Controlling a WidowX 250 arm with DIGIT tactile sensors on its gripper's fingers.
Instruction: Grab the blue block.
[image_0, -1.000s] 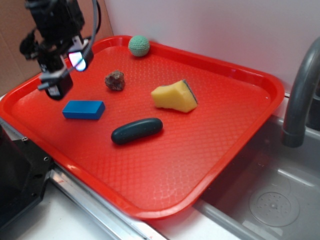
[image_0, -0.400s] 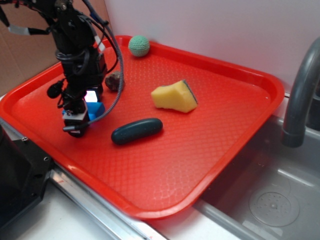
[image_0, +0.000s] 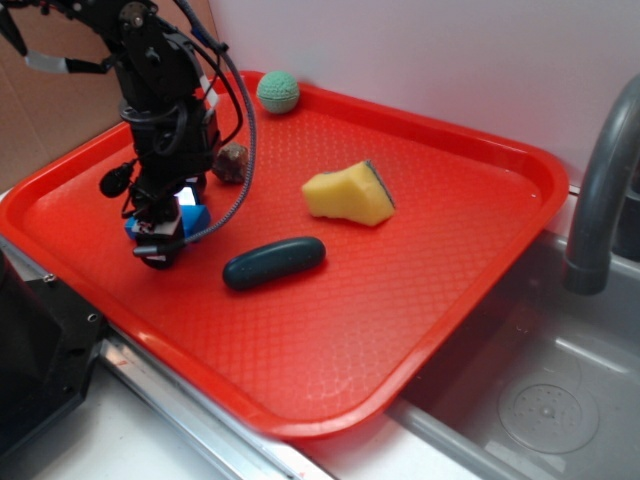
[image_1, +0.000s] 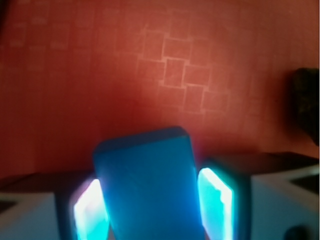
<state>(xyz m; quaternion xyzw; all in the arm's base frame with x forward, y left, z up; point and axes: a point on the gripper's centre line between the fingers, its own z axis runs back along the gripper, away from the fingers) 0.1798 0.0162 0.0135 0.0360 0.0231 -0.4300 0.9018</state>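
The blue block (image_0: 197, 217) lies flat on the left part of the red tray (image_0: 350, 300); my arm hides most of it in the exterior view. My gripper (image_0: 168, 228) is down at tray level over it. In the wrist view the blue block (image_1: 147, 185) fills the space between the two glowing cyan fingers (image_1: 216, 200), and both pads sit against its long sides. The gripper (image_1: 152, 210) is shut on the block, which rests on the tray.
A dark oblong piece (image_0: 273, 262) lies just right of the gripper. A brown lump (image_0: 232, 160) sits behind it. A yellow sponge (image_0: 350, 192) is mid-tray and a green ball (image_0: 278, 91) at the far rim. A grey faucet (image_0: 600, 190) and sink (image_0: 540, 400) stand to the right.
My arm came from the tray's back left and dropped onto the blue block. Since 0.4 s ago it has settled slightly and the fingers have drawn in against the block.
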